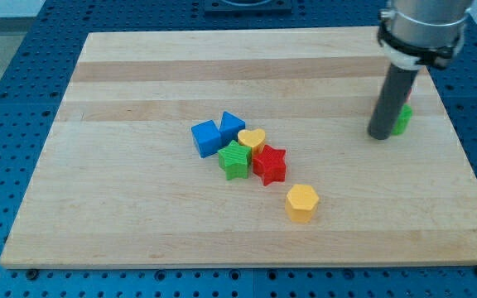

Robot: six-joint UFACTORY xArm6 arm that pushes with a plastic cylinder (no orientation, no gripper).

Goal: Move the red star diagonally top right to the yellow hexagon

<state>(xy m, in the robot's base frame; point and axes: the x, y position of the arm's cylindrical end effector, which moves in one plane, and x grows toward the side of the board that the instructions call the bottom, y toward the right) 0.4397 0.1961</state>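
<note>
The red star (269,164) lies near the board's middle, touching a green star (234,159) on its left and a yellow heart (252,138) above it. The yellow hexagon (301,203) sits alone, lower right of the red star, a small gap apart. My tip (379,136) rests on the board far to the right of the red star, at the view's upper right, right beside a green block (402,119) that the rod partly hides.
Two blue blocks (206,137) (231,126) sit at the upper left of the cluster, next to the heart and green star. The wooden board (139,207) lies on a blue perforated table; its right edge is near my tip.
</note>
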